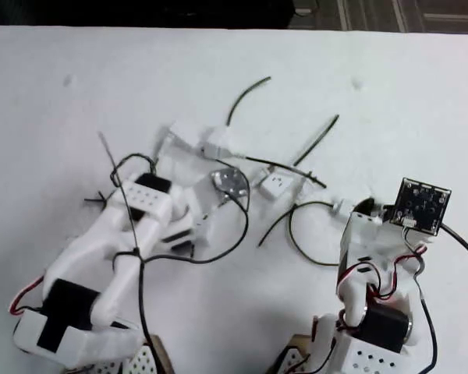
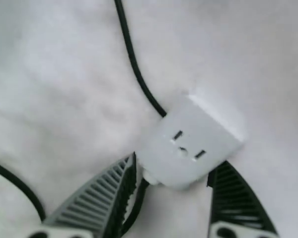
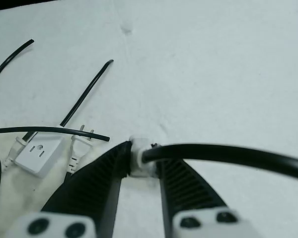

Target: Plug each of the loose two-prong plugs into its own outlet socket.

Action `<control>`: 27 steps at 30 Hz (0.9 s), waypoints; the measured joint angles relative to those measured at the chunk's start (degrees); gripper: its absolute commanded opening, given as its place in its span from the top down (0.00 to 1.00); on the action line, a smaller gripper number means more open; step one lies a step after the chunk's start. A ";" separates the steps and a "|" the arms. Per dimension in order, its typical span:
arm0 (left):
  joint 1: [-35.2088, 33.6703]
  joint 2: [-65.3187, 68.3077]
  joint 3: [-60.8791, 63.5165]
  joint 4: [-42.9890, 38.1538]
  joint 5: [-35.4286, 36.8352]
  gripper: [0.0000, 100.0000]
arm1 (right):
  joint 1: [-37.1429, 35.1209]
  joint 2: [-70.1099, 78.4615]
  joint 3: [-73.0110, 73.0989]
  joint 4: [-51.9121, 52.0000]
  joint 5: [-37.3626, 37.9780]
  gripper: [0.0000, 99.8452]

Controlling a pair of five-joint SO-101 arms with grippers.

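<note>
We are pinching the white two-prong plug in the near-shut right gripper, the free white square outlet socket lying at its ten o'clock, the left gripper clamping another white socket block.

White plastic arms with black servos and red-black wiring
</note>
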 measured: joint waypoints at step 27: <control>5.45 -18.90 -8.35 31.82 8.00 0.98 | 0.00 0.00 0.70 0.00 1.32 0.98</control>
